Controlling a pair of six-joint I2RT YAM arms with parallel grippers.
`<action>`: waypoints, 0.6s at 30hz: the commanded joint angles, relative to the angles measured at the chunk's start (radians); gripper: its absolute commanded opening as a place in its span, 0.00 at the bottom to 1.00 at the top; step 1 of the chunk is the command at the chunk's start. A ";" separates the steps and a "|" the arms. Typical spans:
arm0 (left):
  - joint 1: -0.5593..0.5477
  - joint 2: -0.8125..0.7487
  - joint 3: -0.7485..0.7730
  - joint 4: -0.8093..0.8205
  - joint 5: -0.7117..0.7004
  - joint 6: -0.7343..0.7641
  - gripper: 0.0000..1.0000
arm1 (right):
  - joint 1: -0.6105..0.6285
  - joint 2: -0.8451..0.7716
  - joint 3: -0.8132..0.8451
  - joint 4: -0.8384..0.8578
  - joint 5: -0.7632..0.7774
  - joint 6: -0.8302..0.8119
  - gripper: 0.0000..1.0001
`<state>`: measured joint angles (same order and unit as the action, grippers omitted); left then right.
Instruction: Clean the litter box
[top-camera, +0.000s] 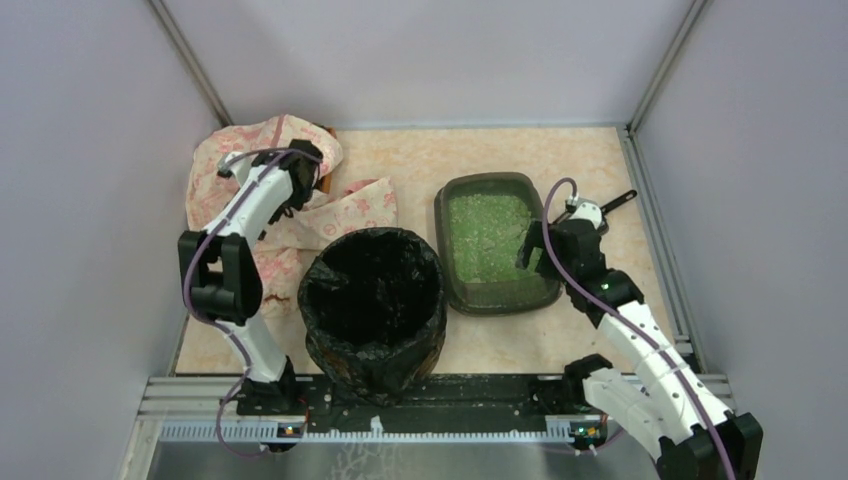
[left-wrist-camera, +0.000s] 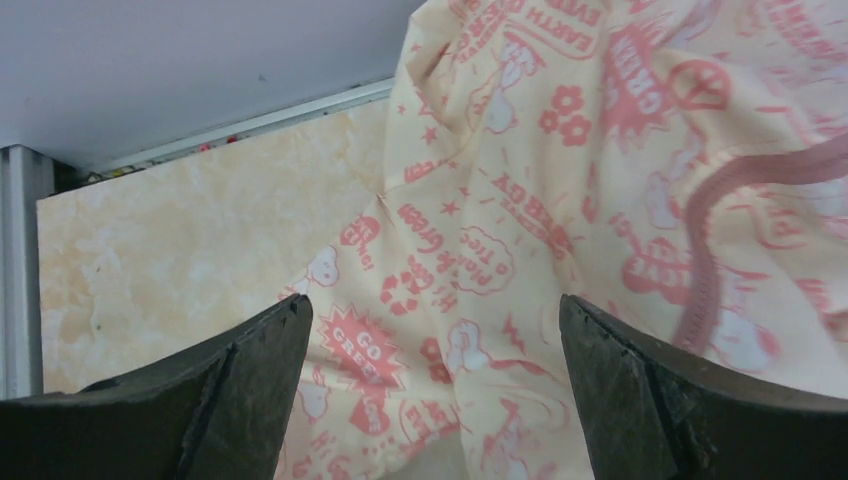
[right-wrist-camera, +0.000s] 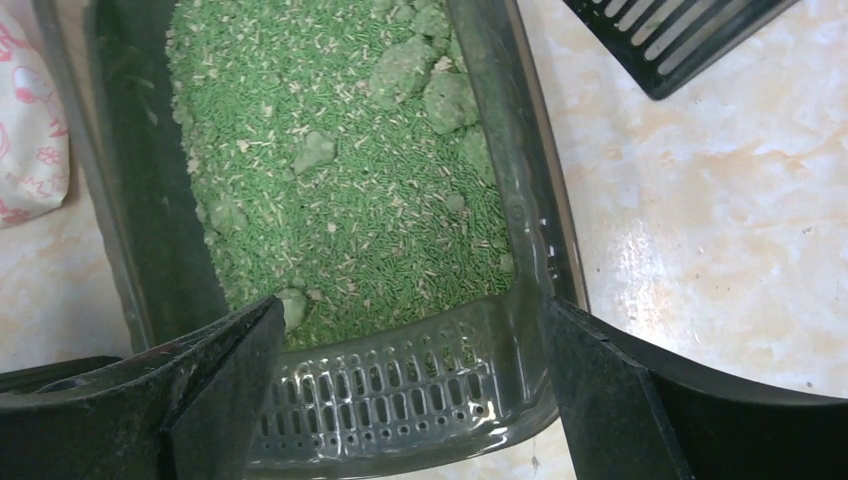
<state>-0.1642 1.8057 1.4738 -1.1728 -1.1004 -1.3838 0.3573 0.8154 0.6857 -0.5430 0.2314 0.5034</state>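
A shallow dark grey-green plastic litter box (top-camera: 497, 302) of green granules sits right of the round black-bagged bin (top-camera: 340, 350) on the beige worktop (top-camera: 450, 150).

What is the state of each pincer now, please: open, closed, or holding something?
Left pincer: open, holding nothing, facing the printed cloth.
Right pincer: open, holding nothing, over the litter box.

litter box (top-camera: 500, 304): 1 | litter clumps (right-wrist-camera: 405, 68): at least four | round bin with black liner (top-camera: 370, 362): 1 | pink-printed cream cloth (top-camera: 355, 210): 1 | slotted black scoop (right-wrist-camera: 670, 35): 1 | robot arms: 2, left arm (top-camera: 250, 205) and right arm (top-camera: 640, 340) | pincers: 2, left pincer (left-wrist-camera: 432, 305) and right pincer (right-wrist-camera: 412, 300) | tabletop (top-camera: 480, 160): 1
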 joint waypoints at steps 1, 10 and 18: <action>-0.009 -0.113 0.121 -0.078 0.054 0.062 0.99 | 0.006 0.007 0.059 0.033 -0.064 -0.036 0.98; -0.015 -0.504 -0.012 0.608 0.832 0.947 0.99 | 0.109 0.179 0.338 -0.128 0.070 -0.058 0.97; -0.020 -0.654 0.101 0.435 1.080 1.170 0.99 | 0.317 0.395 0.777 -0.328 0.152 -0.178 0.92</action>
<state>-0.1776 1.1042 1.4265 -0.6205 -0.1726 -0.4053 0.5831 1.1515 1.3098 -0.7700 0.3138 0.4026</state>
